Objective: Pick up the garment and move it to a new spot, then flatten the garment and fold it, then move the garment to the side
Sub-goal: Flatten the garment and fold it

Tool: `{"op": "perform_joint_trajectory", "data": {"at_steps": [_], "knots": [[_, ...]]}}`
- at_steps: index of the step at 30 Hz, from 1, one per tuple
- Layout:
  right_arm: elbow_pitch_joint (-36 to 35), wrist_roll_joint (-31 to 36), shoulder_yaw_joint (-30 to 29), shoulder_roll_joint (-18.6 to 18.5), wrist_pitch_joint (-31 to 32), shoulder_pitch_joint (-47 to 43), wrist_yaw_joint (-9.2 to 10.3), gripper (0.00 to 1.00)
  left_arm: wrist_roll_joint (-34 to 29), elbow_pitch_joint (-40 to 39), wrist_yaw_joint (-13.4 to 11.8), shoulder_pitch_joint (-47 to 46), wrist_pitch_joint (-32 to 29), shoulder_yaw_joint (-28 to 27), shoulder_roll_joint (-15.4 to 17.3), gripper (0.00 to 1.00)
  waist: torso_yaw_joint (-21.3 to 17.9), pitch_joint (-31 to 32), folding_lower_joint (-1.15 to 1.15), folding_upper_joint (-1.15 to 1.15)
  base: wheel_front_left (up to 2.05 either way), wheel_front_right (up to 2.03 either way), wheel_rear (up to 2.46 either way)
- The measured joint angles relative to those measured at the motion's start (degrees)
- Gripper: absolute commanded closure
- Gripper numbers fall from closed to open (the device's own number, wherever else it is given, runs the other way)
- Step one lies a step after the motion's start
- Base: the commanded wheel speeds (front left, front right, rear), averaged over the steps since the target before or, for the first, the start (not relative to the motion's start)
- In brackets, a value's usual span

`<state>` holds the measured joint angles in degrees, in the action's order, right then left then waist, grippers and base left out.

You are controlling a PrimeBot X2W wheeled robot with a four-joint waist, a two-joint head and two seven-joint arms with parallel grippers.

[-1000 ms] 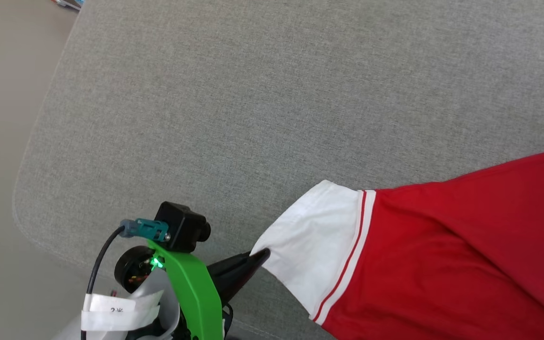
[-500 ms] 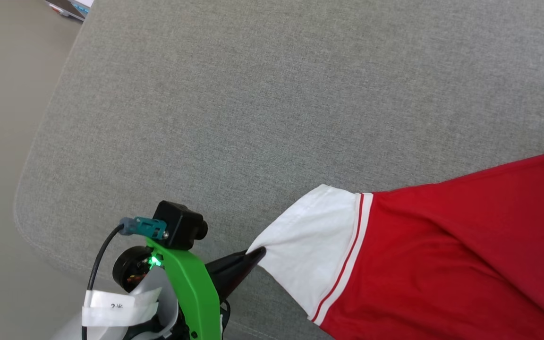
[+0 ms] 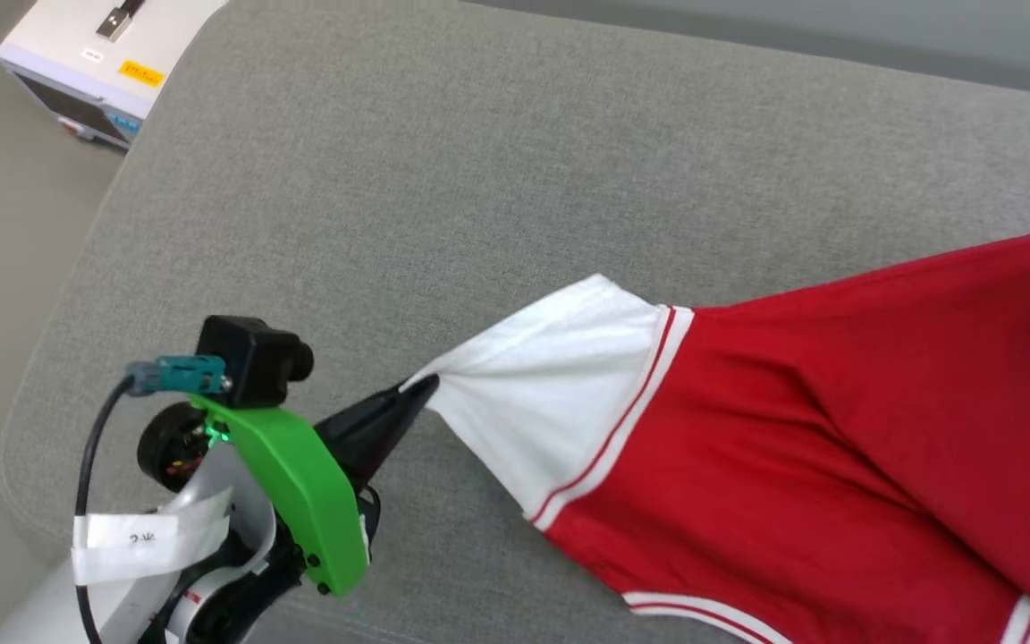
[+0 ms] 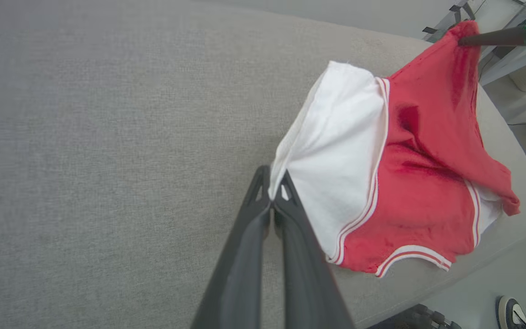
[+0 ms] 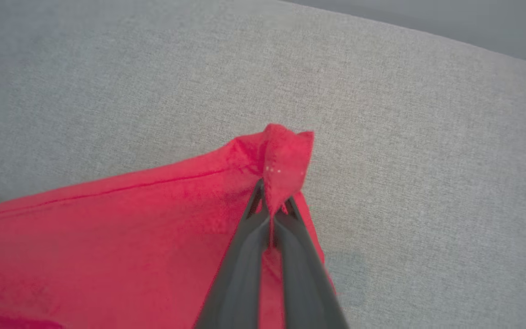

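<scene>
Your left gripper point(image 3: 424, 388) is closed tight on the edge of the garment's white sleeve point(image 3: 551, 402). The two dark fingers meet at the tips with the cloth pinched between them, and the sleeve is drawn to a point at the pinch. The left wrist view confirms this: the fingers point(image 4: 257, 214) lie side by side with no gap, and the sleeve cuff fans out from their tips.

Your right gripper point(image 5: 272, 203) is likewise closed on a bunched red corner of the garment point(image 5: 107, 228). A small tuft of cloth stands up just beyond the fingertips. In the left wrist view this gripper point(image 4: 466, 41) appears at the upper right, and the red cloth rises to it there.

The garment point(image 3: 837, 429) is spread between the two grips over the grey upholstered surface point(image 3: 479, 179). Its red body runs toward your right side, creased in long folds. Red-and-white striped trim marks the sleeve seam. In the left wrist view a second trimmed edge point(image 4: 409, 256) lies close to the near edge of the surface.

A pale box point(image 3: 95, 54) sits on the floor past the surface's far left corner. A shoe point(image 4: 512, 313) is on the floor at the lower right of the left wrist view.
</scene>
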<state>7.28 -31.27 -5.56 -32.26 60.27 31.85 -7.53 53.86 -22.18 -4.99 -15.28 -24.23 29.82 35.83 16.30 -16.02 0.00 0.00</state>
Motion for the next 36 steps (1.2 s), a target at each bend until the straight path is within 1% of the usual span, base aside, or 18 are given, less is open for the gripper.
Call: {"op": "perform_joint_trajectory", "data": {"at_steps": [4, 10, 11, 12, 17, 20, 24, 30, 32, 36], "knots": [[-2.1, -1.25, -0.32, -0.04, -2.12, -0.04, 0.0, 1.0, -1.18, -0.45, -1.35, -1.61, 0.67, -2.21, 0.53, 1.0, -1.53, 2.39, 0.0, 0.0, 0.0, 0.0, 0.0], [-7.87, -2.85, -0.62, -0.44, -6.64, -0.1, 0.0, 1.0, -2.52, -0.52, -3.59, -5.65, 2.88, -6.03, 0.58, 1.0, -4.49, 5.86, -0.01, 0.0, 0.0, 0.0, 0.0], [-9.92, -3.52, -0.87, -0.57, -8.82, -0.09, 0.0, 1.0, -3.38, -0.56, -4.64, -7.56, 3.64, -7.68, 0.74, 1.0, -6.07, 7.29, -0.01, 0.0, 0.0, 0.0, 0.0], [-10.57, -3.75, -0.82, -0.7, -9.48, -0.09, 0.0, 1.0, -4.09, -0.59, -5.03, -8.27, 3.97, -8.23, 0.81, 1.0, -6.65, 7.77, -0.01, 0.0, 0.0, 0.0, 0.0], [-13.12, -5.3, -0.34, -1.7, -12.48, -0.07, 0.0, 1.0, -5.88, -1.1, -6.36, -11.66, 5.89, -10.74, 1.11, 1.0, -9.08, 9.78, -0.01, 0.0, 0.0, 0.0, 0.0], [-14.51, -6.09, -0.2, -2.1, -14.23, -0.02, 0.0, 1.0, -6.69, -1.66, -6.82, -13.72, 6.95, -11.83, 1.12, 1.0, -10.43, 10.74, -0.01, 0.0, 0.0, 0.0, 0.0], [-16.16, -6.58, -0.3, -2.26, -16.7, 0.15, 0.0, 1.0, -9.89, -1.71, -7.19, -16.77, 8.26, -12.67, 1.64, 1.0, -11.96, 11.47, -0.01, 0.0, 0.0, 0.0, 0.0], [-17.67, -6.88, -0.82, -2.32, -19.82, 1.38, 0.0, 1.0, -12.93, -1.66, -7.35, -22.84, 9.56, -13.44, 2.13, 1.0, -13.26, 10.71, -0.01, 0.0, 0.0, 0.0, 0.0], [-17.95, -6.93, -1.44, -2.26, -21.11, 2.14, -0.01, 1.0, -13.61, -1.42, -7.21, -25.42, 9.56, -13.59, 2.69, 1.0, -13.52, 9.85, -0.01, 0.0, 0.0, 0.0, 0.0], [-18.39, -6.91, -2.21, -2.34, -22.87, 4.2, -0.01, 1.0, -14.64, -0.14, -5.66, -30.31, 9.27, -14.22, 4.12, 1.0, -13.9, 7.82, -0.01, 0.0, 0.0, 0.0, 0.0]]}}
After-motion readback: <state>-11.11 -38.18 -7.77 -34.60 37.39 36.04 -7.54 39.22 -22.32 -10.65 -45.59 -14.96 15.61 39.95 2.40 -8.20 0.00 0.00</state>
